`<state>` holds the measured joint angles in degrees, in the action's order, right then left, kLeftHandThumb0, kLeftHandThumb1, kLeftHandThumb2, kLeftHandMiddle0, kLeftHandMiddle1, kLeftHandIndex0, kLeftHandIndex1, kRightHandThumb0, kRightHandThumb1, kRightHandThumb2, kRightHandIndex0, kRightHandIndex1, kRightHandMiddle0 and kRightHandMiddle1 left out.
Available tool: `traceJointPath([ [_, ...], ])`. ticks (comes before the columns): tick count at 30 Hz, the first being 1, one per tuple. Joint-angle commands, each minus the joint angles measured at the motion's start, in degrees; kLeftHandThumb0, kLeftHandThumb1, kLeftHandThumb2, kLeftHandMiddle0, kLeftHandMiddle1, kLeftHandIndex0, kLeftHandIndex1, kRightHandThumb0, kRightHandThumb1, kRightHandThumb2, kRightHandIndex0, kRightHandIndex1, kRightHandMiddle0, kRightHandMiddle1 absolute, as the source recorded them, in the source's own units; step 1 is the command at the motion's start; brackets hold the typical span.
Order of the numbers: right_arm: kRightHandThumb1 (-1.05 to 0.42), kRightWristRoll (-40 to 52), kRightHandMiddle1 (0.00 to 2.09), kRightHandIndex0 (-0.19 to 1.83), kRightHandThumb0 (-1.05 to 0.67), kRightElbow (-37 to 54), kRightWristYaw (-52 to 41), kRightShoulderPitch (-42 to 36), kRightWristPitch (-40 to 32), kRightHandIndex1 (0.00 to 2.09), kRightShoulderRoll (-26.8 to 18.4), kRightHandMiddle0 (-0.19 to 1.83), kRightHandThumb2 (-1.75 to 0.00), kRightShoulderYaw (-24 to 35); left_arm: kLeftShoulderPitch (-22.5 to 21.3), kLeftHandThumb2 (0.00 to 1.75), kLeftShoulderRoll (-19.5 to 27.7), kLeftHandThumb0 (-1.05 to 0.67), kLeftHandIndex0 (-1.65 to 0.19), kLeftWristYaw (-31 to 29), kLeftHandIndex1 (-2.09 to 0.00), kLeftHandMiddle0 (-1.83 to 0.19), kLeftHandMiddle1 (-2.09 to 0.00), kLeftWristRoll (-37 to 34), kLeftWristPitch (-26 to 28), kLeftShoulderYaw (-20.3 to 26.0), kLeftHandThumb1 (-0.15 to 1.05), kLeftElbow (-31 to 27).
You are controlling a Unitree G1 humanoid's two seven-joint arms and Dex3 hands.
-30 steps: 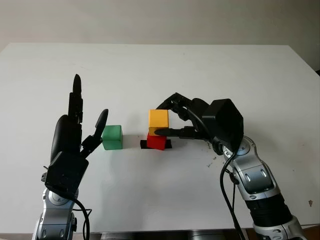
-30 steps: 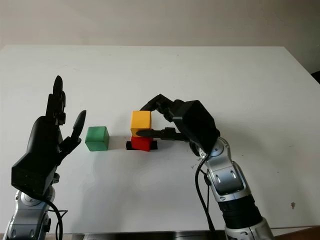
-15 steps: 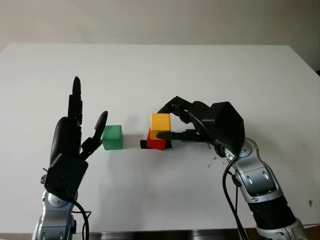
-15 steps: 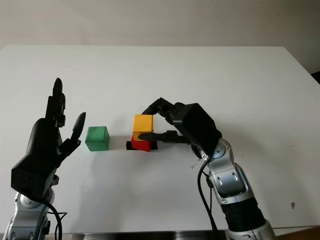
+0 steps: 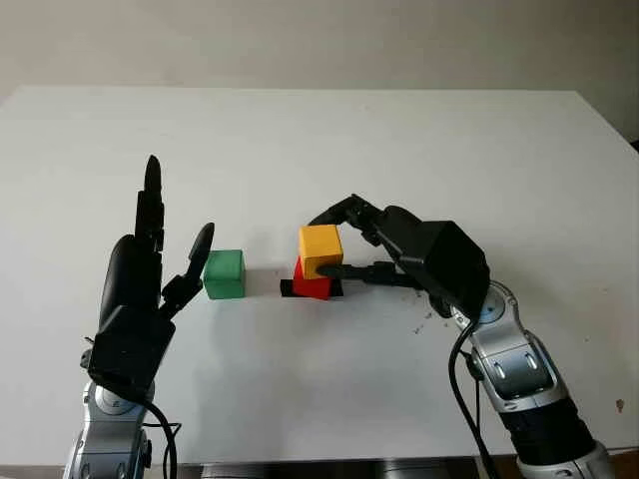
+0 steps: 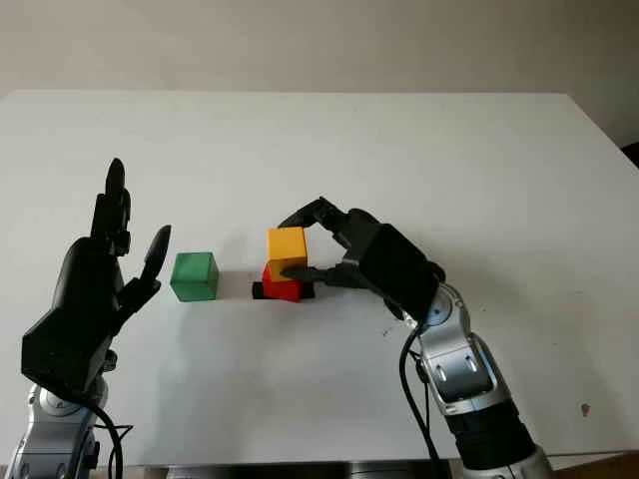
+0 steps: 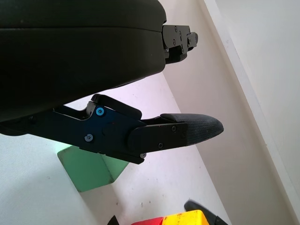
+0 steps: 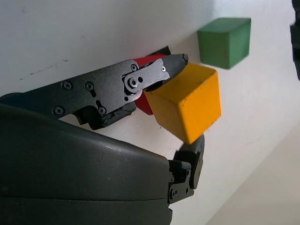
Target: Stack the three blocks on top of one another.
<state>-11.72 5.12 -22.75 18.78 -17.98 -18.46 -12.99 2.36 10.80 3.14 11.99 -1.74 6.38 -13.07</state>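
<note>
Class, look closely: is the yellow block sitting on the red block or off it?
On it. The yellow cube block sits atop the red cube block, the right hand opening at its sides.

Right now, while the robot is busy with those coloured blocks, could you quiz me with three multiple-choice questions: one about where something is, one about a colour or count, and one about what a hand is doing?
1. Where does the green block stand?
A. on the yellow block
B. alone on the table, beside the left hand
C. in the right hand

2. Which colour is the block under the yellow block?
A. red
B. blue
C. green

3. What is the right hand doing?
A. hanging open, far from the blocks
B. pressing flat on the table
C. letting go of the yellow block

Answers:
1 B: it sits by itself on the white table, next to the raised, open left hand.
2 A: the red block shows beneath the yellow one.
3 C: its fingers are opening at the yellow block's sides.
</note>
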Motion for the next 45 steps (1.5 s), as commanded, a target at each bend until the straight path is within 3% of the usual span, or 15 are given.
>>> traceJointPath([
  [1,-0.94,-0.51,0.27,-0.16,-0.57,0.22,-0.75,0.11,1.82,0.02,-1.25,-0.02,-0.05,-0.45,0.25,0.49,0.16,-0.69,0.11,0.10,-0.05,0.08,-0.05,-0.10,-0.66,0.29,1.05,-0.71],
  [9,-0.92,-0.12,0.02,-0.19,-0.79,-1.15,-3.62,0.83,7.85,0.00,-2.85,-0.19,-0.05,-0.38,0.32,0.49,0.09,-0.69,0.12,0.26,-0.05,0.08,-0.05,-0.13,-0.67,0.29,1.05,-0.77],
  [16,-0.94,2.85,0.00,-0.19,-0.89,2.21,-5.27,0.47,9.78,0.00,-4.25,-0.19,-0.06,2.82,0.87,0.49,0.09,-0.71,0.10,0.49,-0.06,0.05,-0.06,-0.10,-0.83,0.63,1.05,-1.23],
  [20,-0.98,9.06,0.00,-0.19,-0.88,4.04,-3.52,-0.72,11.12,0.00,-2.36,-0.19,-0.07,8.58,1.04,0.49,0.86,-0.71,0.09,-0.05,-0.06,0.05,-0.06,0.07,-1.07,0.89,1.05,-1.35],
  [25,-1.05,10.57,0.03,-0.17,-0.77,2.20,3.03,-3.34,18.58,0.02,0.49,-0.16,-0.49,12.66,1.10,0.48,2.29,-0.71,0.09,-1.87,-0.06,0.05,-0.05,-1.06,-1.60,1.65,1.05,-1.46],
  [30,-1.05,11.43,0.04,-0.17,-0.73,0.43,6.91,-4.76,19.09,0.03,1.98,-0.14,-0.59,14.42,0.91,0.48,4.40,-0.71,0.06,-3.55,-0.07,0.04,-0.06,-1.05,-1.29,2.55,1.05,-1.78],
  [36,-1.05,12.80,0.05,-0.17,-0.72,0.60,9.73,-7.80,15.35,0.04,3.79,-0.14,-0.61,15.73,-0.01,0.49,10.77,-0.72,0.00,-8.01,-0.08,0.00,-0.07,-0.29,-1.19,4.44,1.05,-0.69],
  [41,-1.05,17.47,0.05,-0.17,-0.72,2.03,11.13,-9.87,10.44,0.05,7.11,-0.14,-0.60,17.22,-1.53,0.32,16.67,-0.72,-0.22,-9.95,-0.11,-0.18,-0.08,2.75,-0.73,5.81,1.05,0.08],
  [45,-1.05,18.07,0.05,-0.19,-0.68,1.58,11.46,-11.84,9.30,0.04,8.04,-0.16,-0.64,16.83,-4.89,0.21,26.05,-0.78,-0.32,-16.08,-0.10,-0.17,-0.05,6.17,0.09,6.15,1.05,0.43],
])
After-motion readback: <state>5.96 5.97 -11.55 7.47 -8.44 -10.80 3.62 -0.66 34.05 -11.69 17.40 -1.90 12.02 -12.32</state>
